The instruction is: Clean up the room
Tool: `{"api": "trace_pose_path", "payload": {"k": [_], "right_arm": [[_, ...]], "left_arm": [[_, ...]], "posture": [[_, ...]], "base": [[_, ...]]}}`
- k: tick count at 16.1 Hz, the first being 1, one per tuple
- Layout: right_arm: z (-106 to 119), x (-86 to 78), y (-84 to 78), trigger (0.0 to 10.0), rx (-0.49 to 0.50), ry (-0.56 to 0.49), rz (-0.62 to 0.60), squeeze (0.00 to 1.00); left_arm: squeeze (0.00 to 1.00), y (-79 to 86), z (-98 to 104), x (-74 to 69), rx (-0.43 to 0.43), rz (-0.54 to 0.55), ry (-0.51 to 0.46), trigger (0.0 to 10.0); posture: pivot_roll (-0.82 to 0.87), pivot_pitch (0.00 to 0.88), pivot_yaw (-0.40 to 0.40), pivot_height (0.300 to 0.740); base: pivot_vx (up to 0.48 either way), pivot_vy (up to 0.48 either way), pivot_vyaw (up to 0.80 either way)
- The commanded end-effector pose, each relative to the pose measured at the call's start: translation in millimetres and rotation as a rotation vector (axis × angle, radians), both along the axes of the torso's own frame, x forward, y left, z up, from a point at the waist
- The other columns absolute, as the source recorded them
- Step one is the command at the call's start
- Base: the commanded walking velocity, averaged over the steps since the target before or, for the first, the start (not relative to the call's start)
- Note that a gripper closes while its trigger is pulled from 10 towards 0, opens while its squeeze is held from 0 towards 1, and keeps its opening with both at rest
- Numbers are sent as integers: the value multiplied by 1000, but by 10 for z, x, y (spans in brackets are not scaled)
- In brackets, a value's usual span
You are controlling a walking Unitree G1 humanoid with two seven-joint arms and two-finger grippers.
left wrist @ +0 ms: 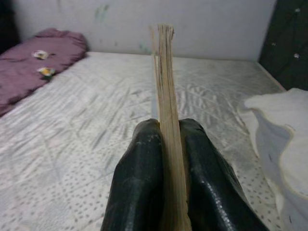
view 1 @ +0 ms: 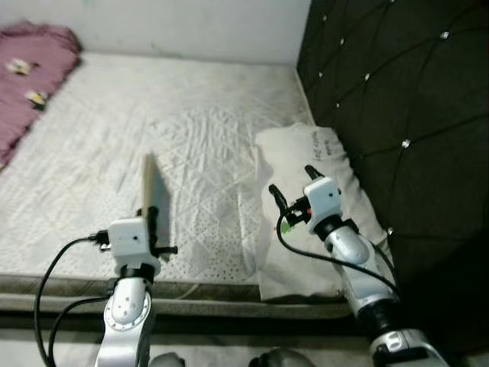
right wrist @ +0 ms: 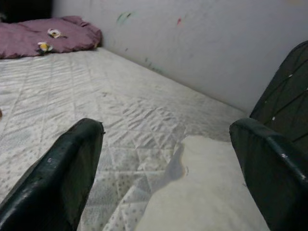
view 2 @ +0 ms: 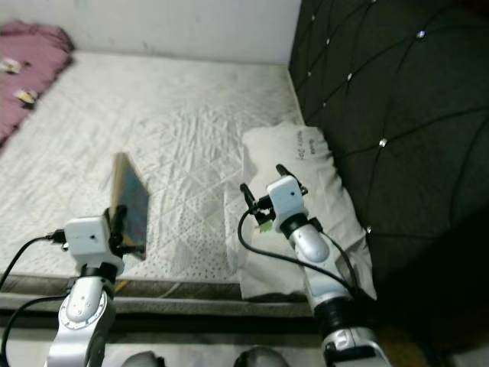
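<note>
White quilted fabric covers the bare mattress (view 1: 191, 130) that spreads ahead of both arms, bounded at its far edge by a pale wall (view 1: 191, 27) and on the robot's right by a dark tufted headboard (view 1: 397, 115) studded with small shiny buttons. Left gripper (view 1: 157, 222), raised over the near edge of the mattress, has its two black fingers (left wrist: 139, 187) pressed together on the lower end of a thin book (view 1: 155, 195), which stands upright on edge between them and rises beyond the fingertips; the left wrist view shows its pale page edges (left wrist: 166, 96) running straight up from the clamped pads, while the right eye view shows a dark, bluish cover face (view 2: 134, 202) turned towards the right arm. Right gripper (view 1: 293, 187) hangs just above a white pillow (view 1: 306, 153) that lies against the foot of the headboard; its fingers (right wrist: 62, 178) are spread wide apart with nothing between them, and the pillow's far part sits directly beneath and ahead of that gap. Far beyond the left gripper, in the corner of the mattress on the robot's left, lies a rumpled purple blanket (view 1: 30, 69) bearing two small light flower-like patches (left wrist: 43, 62). Black cables (view 1: 53, 275) loop from both silver wrists down towards the near edge of the bed.
</note>
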State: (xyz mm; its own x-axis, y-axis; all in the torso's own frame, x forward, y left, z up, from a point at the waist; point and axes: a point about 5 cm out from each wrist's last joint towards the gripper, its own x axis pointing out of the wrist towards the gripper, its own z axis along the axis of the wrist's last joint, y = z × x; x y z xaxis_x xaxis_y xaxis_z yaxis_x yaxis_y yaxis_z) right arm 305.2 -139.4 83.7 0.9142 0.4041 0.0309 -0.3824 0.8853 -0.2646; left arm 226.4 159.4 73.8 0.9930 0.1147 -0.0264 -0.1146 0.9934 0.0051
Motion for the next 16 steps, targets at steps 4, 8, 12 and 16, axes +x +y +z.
{"api": "trace_pose_path", "payload": {"k": [4,8,12,16], "right_arm": [[24,5,9,10000,-2,-5,8,0],[-56,-126,-123,10000,-22,21,-9,0],[-126,-239,-183,10000,-37,42,-14,0],[-100,-213,-203,10000,-27,42,-39,0]], "left_arm": [[0,81,70,24,16,40,-28,10000],[0,309,123,165,30,56,-33,10000],[0,103,223,482,1,-42,-60,10000],[0,62,116,307,-17,-40,-27,10000]], "posture": [[-7,0,-23,740],[-20,7,-15,740],[-53,14,3,740],[-48,15,0,740]], "base": [[0,0,0],[0,0,0],[0,0,0],[0,0,0]]}}
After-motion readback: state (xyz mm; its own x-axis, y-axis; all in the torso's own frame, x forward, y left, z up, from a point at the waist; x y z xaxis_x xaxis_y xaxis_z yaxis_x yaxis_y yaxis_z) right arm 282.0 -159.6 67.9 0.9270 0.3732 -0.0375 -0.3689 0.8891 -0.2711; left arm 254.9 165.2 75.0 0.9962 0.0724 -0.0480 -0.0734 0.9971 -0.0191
